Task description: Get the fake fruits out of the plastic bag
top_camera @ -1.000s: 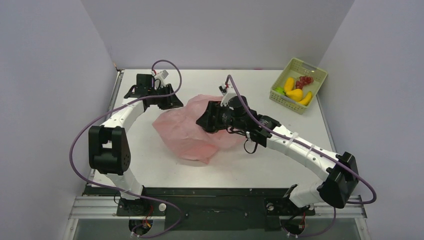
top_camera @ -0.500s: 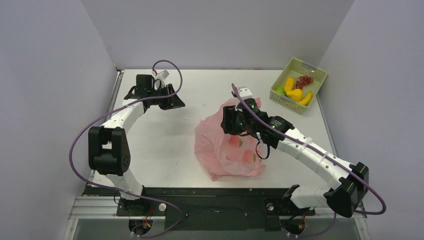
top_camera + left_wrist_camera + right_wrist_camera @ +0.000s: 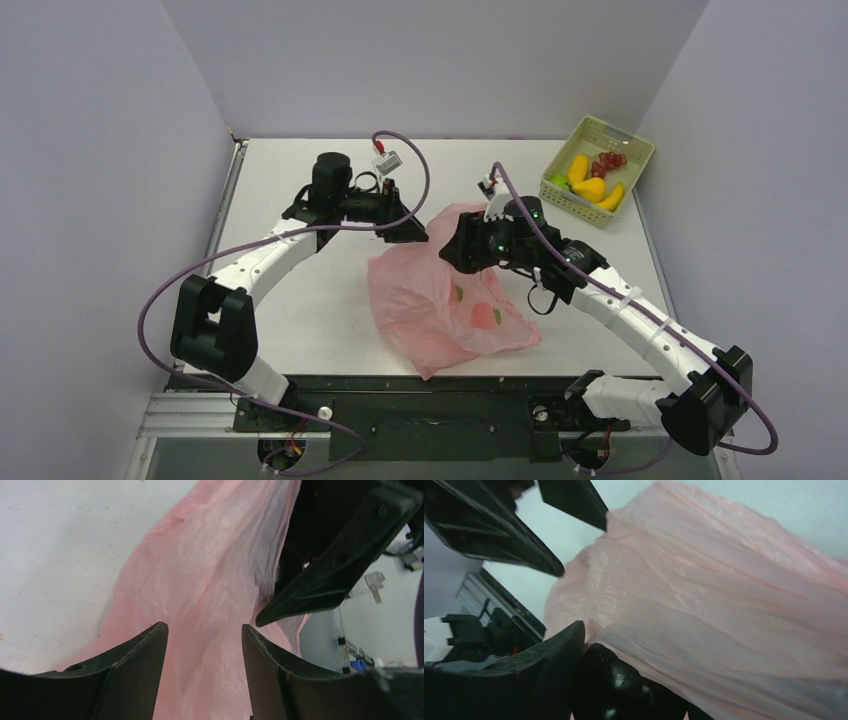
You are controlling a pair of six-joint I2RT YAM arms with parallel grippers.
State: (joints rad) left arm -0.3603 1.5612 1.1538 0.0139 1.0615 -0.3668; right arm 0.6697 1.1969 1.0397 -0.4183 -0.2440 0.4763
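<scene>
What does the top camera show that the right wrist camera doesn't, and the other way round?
Only the top view: the green basket of fake fruits at the far right, both arms, and reddish shapes on the side of the pink bag. Only the right wrist view: a dark glossy round thing against its own finger, bag film partly over it. Both: the bag, gripped by the right tool, and the left tool near its upper edge.

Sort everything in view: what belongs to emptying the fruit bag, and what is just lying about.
Job in hand:
- pink plastic bag, hanging from the right tool
- dark round fruit, against the right tool's finger
- left tool, open beside the bag
- fake fruits already out, in the basket

Just there:
- pale green basket, far right corner
- table
</scene>
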